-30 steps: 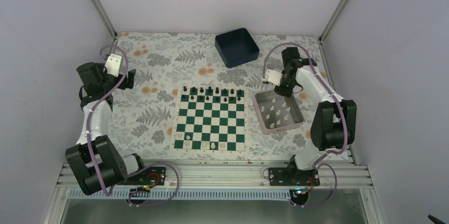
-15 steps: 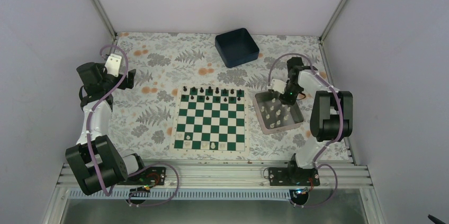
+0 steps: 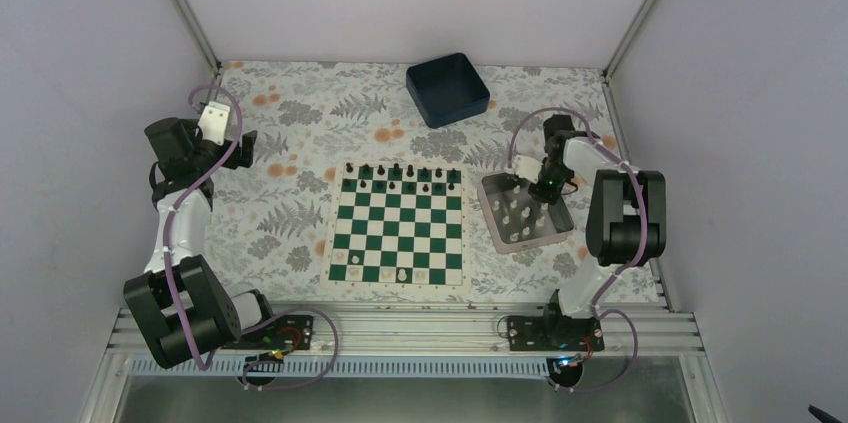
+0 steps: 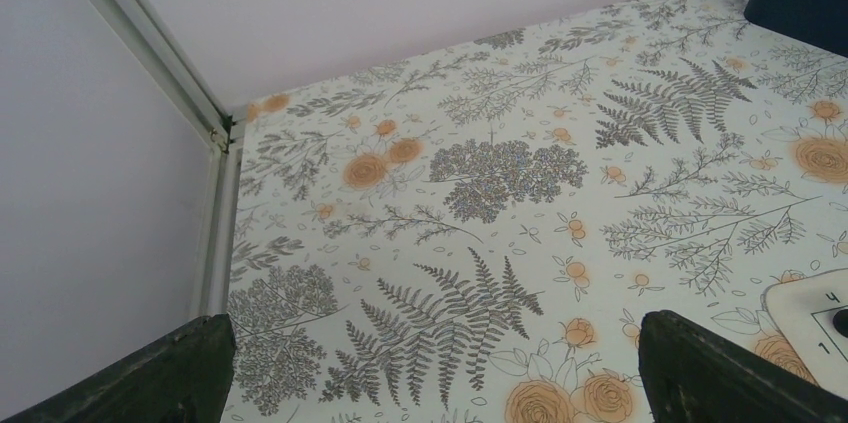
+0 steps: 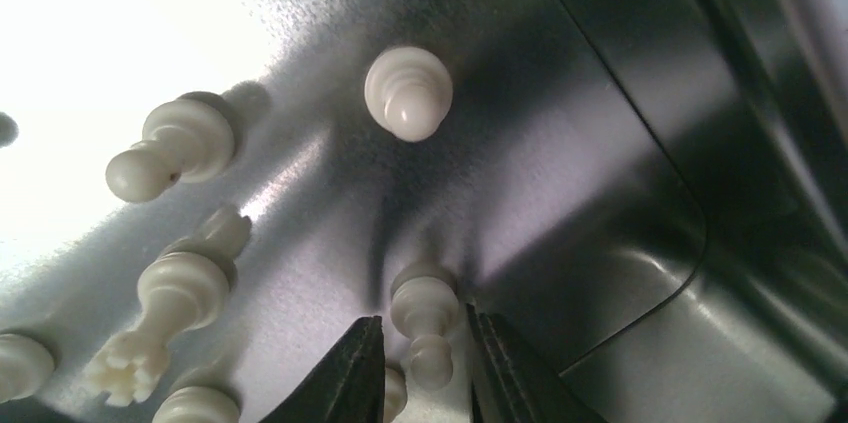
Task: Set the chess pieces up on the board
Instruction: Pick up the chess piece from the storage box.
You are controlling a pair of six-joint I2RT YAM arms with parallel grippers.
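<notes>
The white pawn point(image 5: 424, 295) being targeted stands upright in the silver tray point(image 3: 492, 205), by the rounded corner of the tray's floor, with other cream chess pieces point(image 5: 178, 148) lying or standing nearby. The right gripper point(image 5: 424, 338) has dropped from above the tray's far edge down into it. Its jaws have narrowed and now flank the pawn closely, one finger on each side. They are still apart, and no firm clamp shows yet.

The pick looks about to happen, so the pawn has yet to reach the board point(image 3: 398, 286) in the middle of the tabletop. The board is unchanged, with a few white pieces along its near edge. The left gripper point(image 4: 455, 373) has not moved, its jaws wide apart over the tabletop's far-left corner.
</notes>
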